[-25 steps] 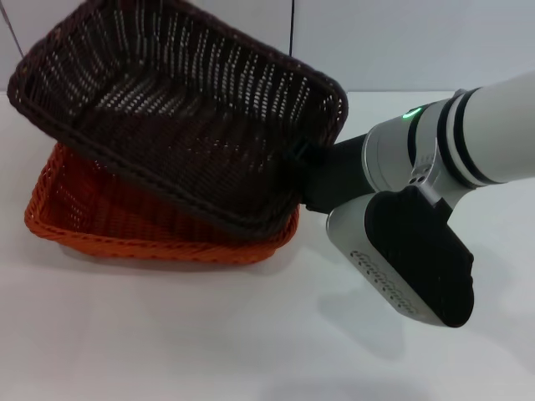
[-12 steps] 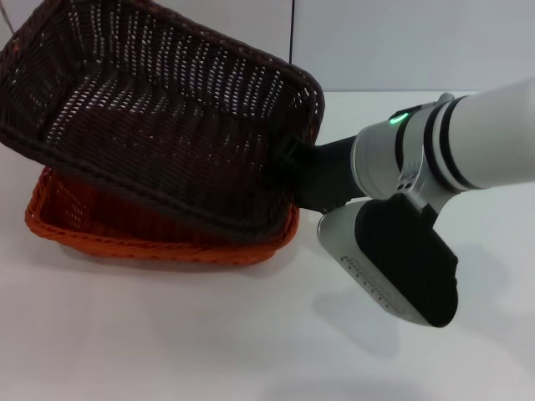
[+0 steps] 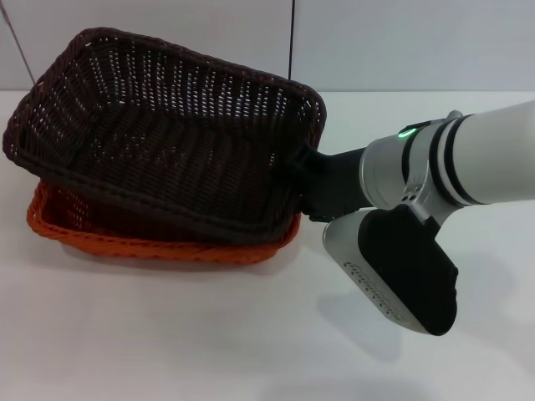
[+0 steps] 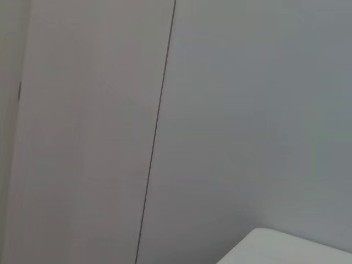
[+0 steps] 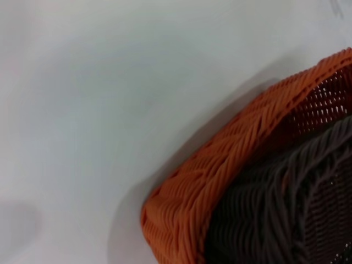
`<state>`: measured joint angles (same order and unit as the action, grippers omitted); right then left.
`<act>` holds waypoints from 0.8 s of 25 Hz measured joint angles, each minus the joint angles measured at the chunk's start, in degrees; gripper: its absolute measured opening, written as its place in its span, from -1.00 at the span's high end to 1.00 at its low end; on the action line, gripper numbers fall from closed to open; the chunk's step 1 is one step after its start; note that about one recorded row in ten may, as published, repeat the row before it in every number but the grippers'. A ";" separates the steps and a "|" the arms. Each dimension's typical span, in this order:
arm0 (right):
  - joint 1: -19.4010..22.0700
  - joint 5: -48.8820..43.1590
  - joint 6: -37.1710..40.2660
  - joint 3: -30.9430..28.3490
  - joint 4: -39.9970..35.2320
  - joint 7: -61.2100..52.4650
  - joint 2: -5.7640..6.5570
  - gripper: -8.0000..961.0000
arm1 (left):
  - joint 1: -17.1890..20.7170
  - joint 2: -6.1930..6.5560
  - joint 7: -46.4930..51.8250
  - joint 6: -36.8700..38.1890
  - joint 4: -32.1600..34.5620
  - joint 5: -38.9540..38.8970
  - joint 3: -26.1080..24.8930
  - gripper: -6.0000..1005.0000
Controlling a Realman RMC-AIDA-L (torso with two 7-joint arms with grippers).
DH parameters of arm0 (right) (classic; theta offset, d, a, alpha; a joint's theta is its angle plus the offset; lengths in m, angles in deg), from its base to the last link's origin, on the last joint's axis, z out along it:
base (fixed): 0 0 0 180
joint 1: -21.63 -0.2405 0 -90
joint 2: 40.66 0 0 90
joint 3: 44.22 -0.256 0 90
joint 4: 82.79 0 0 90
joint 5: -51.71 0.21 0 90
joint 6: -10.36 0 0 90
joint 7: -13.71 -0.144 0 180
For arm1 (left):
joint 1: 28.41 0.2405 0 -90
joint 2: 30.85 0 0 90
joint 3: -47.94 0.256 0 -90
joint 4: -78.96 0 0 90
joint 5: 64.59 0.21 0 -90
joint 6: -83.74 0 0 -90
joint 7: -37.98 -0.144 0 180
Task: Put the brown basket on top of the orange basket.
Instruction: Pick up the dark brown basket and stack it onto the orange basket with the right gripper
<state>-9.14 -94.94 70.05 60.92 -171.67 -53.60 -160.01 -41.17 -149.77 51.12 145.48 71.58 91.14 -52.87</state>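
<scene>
Brown basket (image 3: 167, 134) sits tilted over the orange basket (image 3: 159, 246), its near long side dipping into the orange one while its far side stands higher, so it is not yet seated level. Most of the orange basket is hidden beneath it in the head view: only the braided front rim, the left corner and a strip of openwork wall show. Both rest on the white table (image 3: 209, 334). The right gripper (image 3: 303, 180) meets the brown basket at its right short end, where the black fingers disappear against the dark rim; the weave and the gripper body are nearly the same shade, so the fingers themselves are hard to make out, and the basket rests tilted on the orange one as the gripper opens to let go of the rim. The right arm's white and silver forearm reaches in from the right edge and is cut off there. In the right wrist view a corner of the orange basket (image 5: 209, 187) shows at the lower right with the brown basket (image 5: 286, 209) nested against its inner side, both cropped. The left gripper appears in no view; its wrist camera shows only a wall and a table corner.
</scene>
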 joint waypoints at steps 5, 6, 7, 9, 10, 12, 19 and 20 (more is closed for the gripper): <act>1.45 0.19 0.58 0.13 -1.95 -0.02 0.11 0.01 | -0.36 0.13 -0.32 -1.15 0.00 0.00 0.00 -0.58; 1.74 0.20 0.77 0.22 -2.48 -0.03 0.14 -0.04 | -0.38 0.16 -0.33 -1.22 0.00 0.01 0.00 -0.58; 1.99 0.27 1.05 0.20 -3.04 -0.04 0.16 -0.10 | -0.38 0.17 -0.33 -1.28 0.00 0.00 0.00 -0.58; 2.56 0.47 2.14 0.08 -5.03 -0.88 0.19 -0.20 | -0.39 0.18 -0.35 -1.59 0.00 0.00 0.00 -0.58; 2.56 0.47 2.14 0.08 -5.03 -0.88 0.19 -0.25 | -0.40 0.18 -0.35 -1.72 0.00 0.00 0.00 -0.58; 2.82 0.51 3.22 0.19 -6.40 -1.52 0.23 -0.31 | -0.36 0.18 -0.36 -1.91 0.00 0.01 0.00 -0.58; 3.95 2.16 4.28 -0.37 -12.34 -2.21 0.26 -0.31 | 0.60 0.28 -0.40 -1.98 0.01 -0.15 -0.02 -0.57; 4.09 3.11 4.21 -0.59 -13.33 -2.34 0.26 -0.31 | 0.82 0.32 -0.40 -1.98 0.10 -0.20 -0.11 -0.57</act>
<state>-5.06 -91.83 74.26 60.33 -185.01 -55.95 -159.75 -40.35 -149.45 50.72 143.50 71.68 90.95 -52.97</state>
